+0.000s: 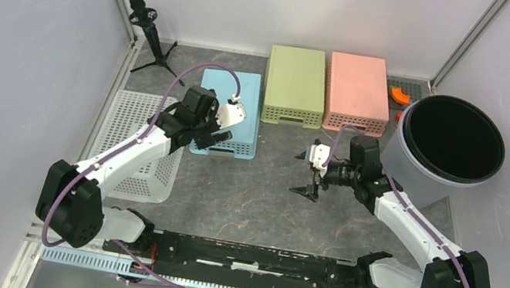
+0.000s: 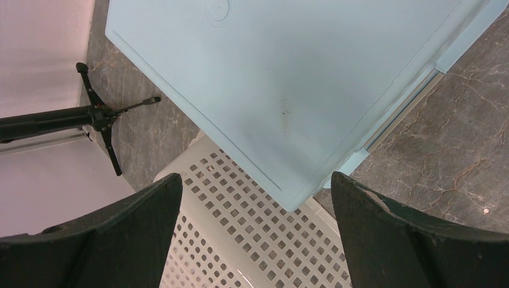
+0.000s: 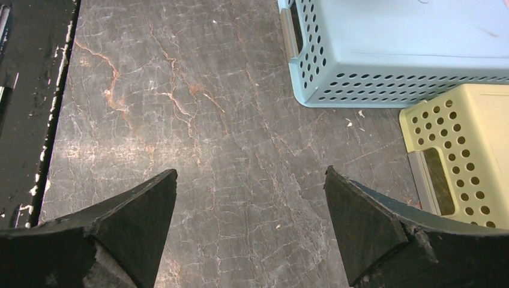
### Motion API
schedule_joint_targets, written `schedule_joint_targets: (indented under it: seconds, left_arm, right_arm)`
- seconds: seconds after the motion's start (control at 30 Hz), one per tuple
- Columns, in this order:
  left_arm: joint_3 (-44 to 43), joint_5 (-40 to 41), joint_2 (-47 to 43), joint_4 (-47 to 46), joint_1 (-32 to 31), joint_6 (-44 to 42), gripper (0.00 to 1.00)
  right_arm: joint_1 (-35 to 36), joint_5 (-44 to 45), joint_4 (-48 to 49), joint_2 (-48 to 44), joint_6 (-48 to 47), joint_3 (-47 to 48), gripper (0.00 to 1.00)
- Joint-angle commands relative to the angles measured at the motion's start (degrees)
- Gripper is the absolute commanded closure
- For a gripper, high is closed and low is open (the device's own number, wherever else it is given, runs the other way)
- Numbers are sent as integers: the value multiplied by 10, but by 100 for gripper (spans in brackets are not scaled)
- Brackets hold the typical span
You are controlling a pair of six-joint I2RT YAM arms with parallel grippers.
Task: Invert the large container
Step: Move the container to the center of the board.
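Item: large container. It stands upright, mouth up, on the table, behind the right jaws and apart from them.
Right jaws: spread wide, empty, over bare table.
Left jaws: spread wide, empty, above the upturned blue basket.
We judge both sets ready for the rim.

Grey, black-lined large container; blue basket, green basket, pink basket, white basket; dark veined table.

L gripper jaws wide — over blue basket, white basket corner.
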State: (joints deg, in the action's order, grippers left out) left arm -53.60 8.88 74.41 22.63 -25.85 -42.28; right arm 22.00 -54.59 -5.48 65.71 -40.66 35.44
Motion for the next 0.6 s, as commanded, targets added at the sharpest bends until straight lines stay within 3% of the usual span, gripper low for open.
schedule_joint_targets:
  seconds: [0.0, 0.57]
  left_arm:
    - [1, -6, -15, -13, -2, 15, 0]
    - [1, -2, -10, -21, -2, 11, 0]
  right_arm:
    - [-3, -29, -14, -1, -26, 17, 2]
    - [-4, 0, 23, -21, 2, 1, 2]
